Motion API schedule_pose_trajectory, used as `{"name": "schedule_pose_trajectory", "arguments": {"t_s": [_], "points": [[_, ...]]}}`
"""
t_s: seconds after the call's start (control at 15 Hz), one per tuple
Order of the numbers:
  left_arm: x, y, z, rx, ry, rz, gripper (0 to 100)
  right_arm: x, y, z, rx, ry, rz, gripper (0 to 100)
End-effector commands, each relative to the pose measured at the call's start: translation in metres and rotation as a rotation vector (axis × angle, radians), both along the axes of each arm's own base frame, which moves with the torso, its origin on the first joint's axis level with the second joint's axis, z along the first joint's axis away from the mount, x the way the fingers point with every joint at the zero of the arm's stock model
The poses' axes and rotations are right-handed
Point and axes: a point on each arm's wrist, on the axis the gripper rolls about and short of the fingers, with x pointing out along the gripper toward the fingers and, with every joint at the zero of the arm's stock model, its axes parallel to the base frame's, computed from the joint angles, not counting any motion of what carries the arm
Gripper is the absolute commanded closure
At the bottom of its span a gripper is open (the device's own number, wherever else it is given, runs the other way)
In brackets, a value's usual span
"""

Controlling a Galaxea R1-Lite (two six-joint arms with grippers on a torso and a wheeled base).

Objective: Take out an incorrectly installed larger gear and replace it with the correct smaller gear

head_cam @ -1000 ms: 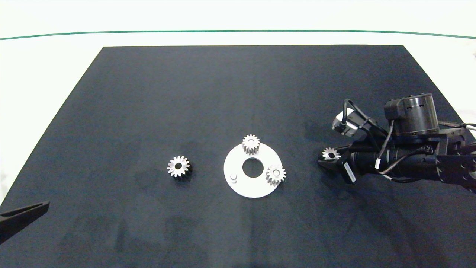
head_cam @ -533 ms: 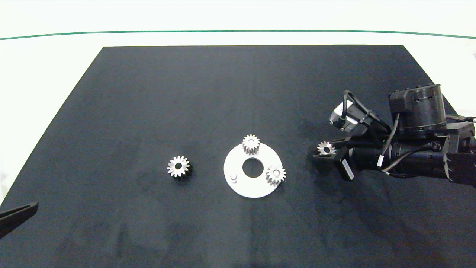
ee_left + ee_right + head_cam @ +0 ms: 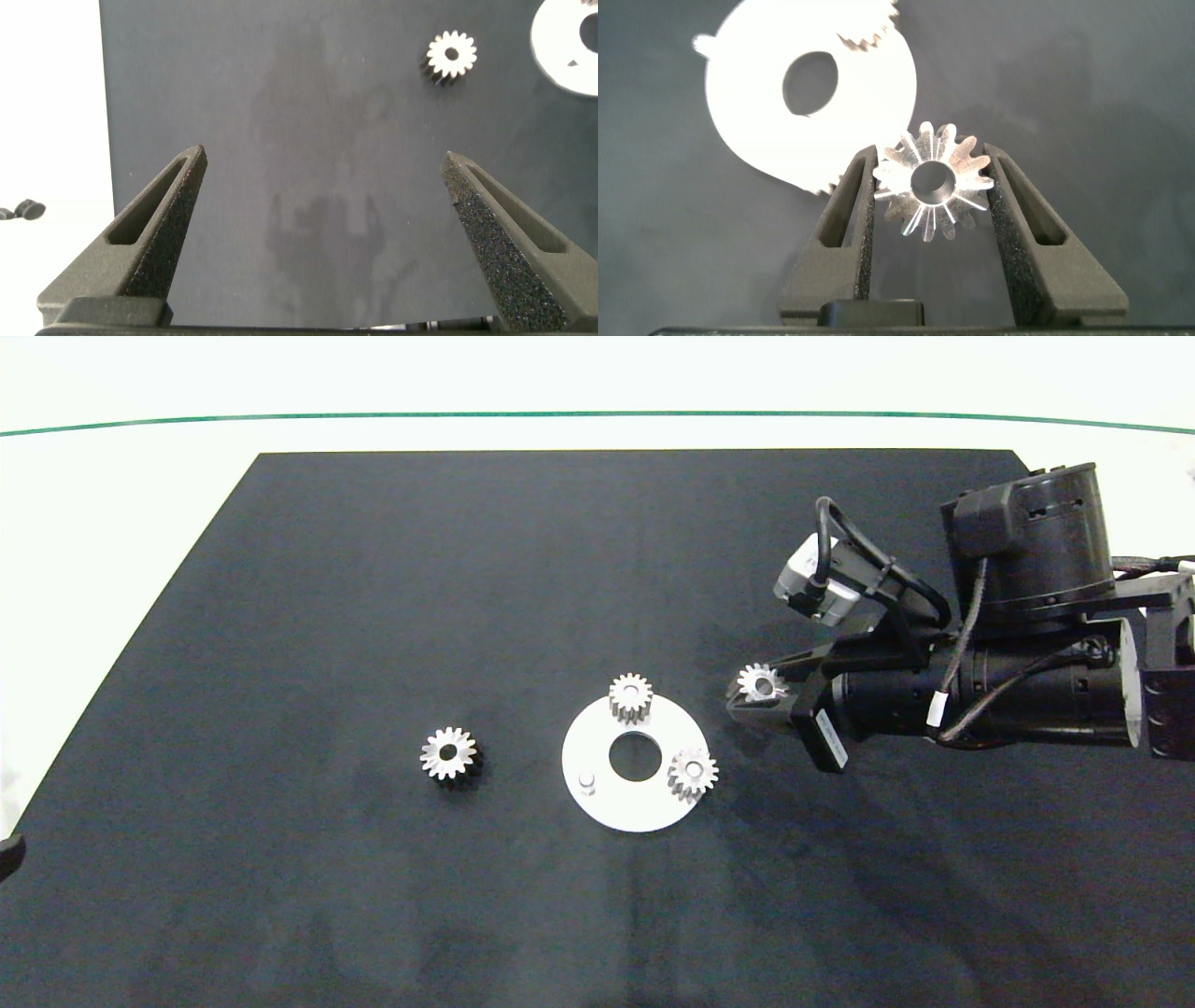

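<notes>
The right gripper (image 3: 932, 177) pinches a gear (image 3: 931, 179) between its fingers (flat face up), beside the white disc (image 3: 616, 803)

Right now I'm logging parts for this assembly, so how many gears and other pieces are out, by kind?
Gears: 4. One lying loose on the mat, two on the disc, one in the right gripper.
White disc: 1.
Bare peg: 1.
Total: 6.
</notes>
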Motion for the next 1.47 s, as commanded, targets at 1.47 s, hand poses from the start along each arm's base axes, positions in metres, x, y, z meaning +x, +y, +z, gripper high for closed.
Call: {"name": "schedule_pose_trajectory", "arguments": {"t_s": [1.47], "points": [[-0.044, 0.006, -0.008, -0.016, -0.134, -0.031, 0, 0.006, 0.117, -0.033, -0.143, 0.106, 0.163, 78]]}}
